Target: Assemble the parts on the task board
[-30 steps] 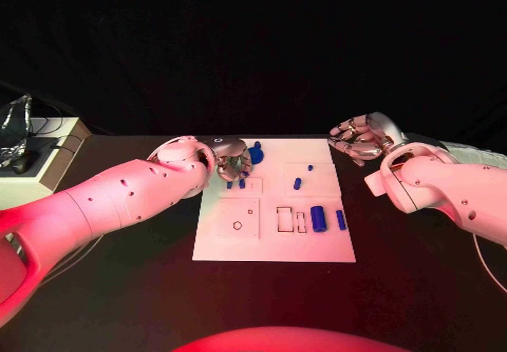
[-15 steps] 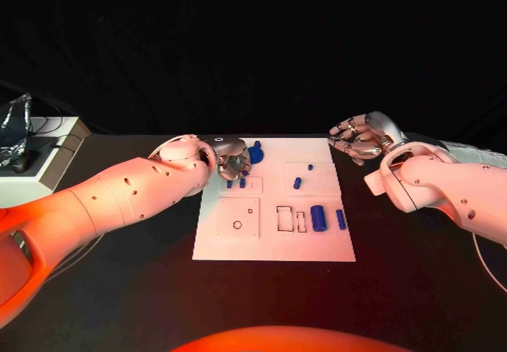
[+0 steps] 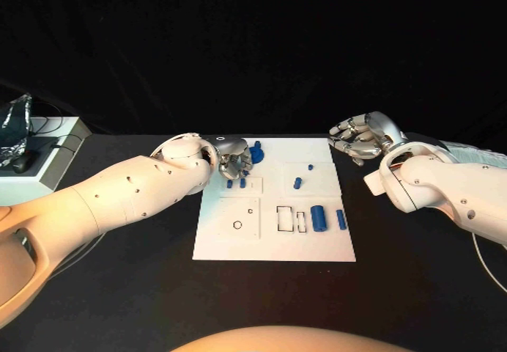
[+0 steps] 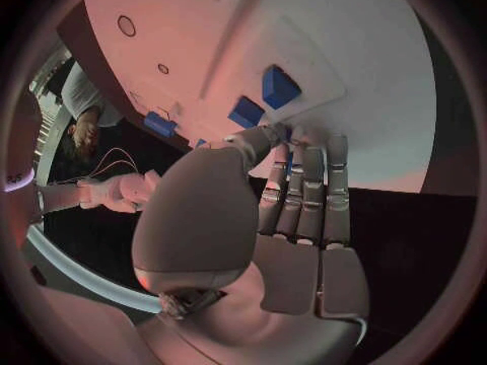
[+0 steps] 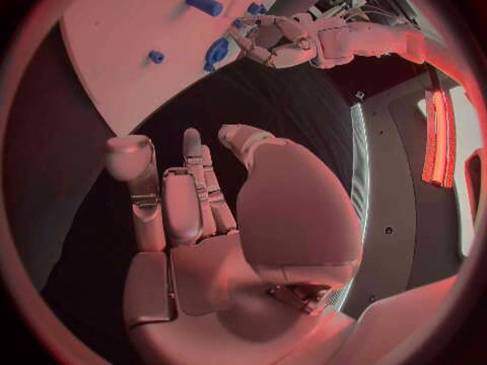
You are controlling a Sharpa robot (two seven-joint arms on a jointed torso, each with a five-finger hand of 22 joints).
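Observation:
The white task board [image 3: 275, 246] lies mid-table. My left hand [image 3: 234, 158] is at its far left corner, fingers close together and thumb bent in. Its fingertips [image 4: 304, 150] lie against a small blue peg [image 3: 256, 154], which peeks between thumb and fingers [image 4: 289, 161]. I cannot tell whether it is gripped. Two small blue pegs [image 3: 236, 183] stand just nearer than that hand. My right hand [image 3: 361, 138] hovers off the board's far right corner and holds nothing, its fingers [image 5: 193, 186] apart. A thick blue cylinder [image 3: 317, 218] and a thinner one [image 3: 340, 219] lie at the right.
A small blue peg [image 3: 311, 167] and a short blue cylinder [image 3: 298, 183] sit mid-board. Rectangular slots [image 3: 285, 218] and a square panel with a round hole [image 3: 239, 218] mark the near half. A pale box [image 3: 37, 165] with a crumpled foil bag [image 3: 13, 125] stands at the table's left edge.
My left hand has stayed beside the round blue part. My right hand and the other parts stay put.

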